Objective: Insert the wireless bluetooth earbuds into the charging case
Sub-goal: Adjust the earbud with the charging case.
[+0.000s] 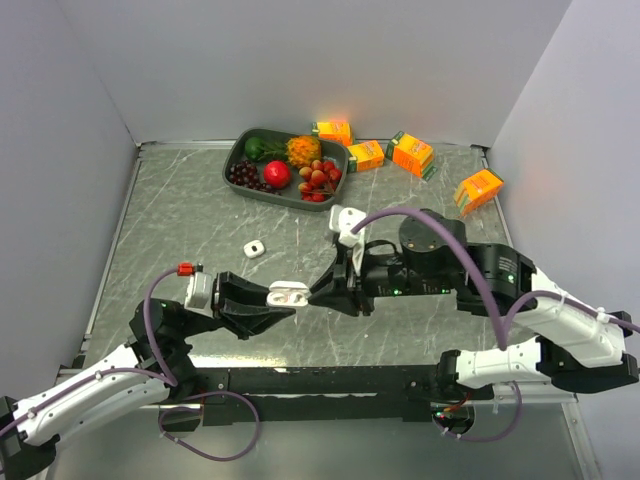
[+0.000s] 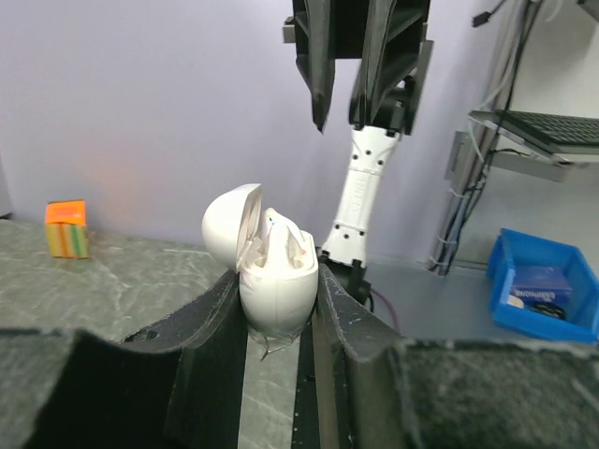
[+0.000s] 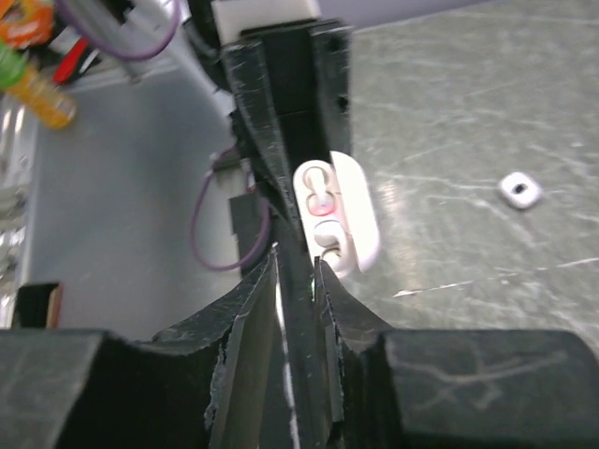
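Observation:
My left gripper (image 1: 283,300) is shut on an open white charging case (image 1: 287,294) and holds it above the table's middle, lid tipped back. In the left wrist view the case (image 2: 281,290) sits wedged between the fingers (image 2: 211,346). Its two wells (image 3: 323,210) hold small white shapes, one with a pink spot. My right gripper (image 1: 312,298) hangs right beside the case's opening, with the jaws a narrow gap apart and nothing visible between them; it also shows in the left wrist view (image 2: 339,117). A small white rounded piece (image 1: 253,248) lies on the table beyond the case.
A dark tray (image 1: 240,155) of fruit stands at the back. Several orange cartons (image 1: 412,153) lie to its right, one near the right wall (image 1: 478,190). The small white piece also shows in the right wrist view (image 3: 520,190).

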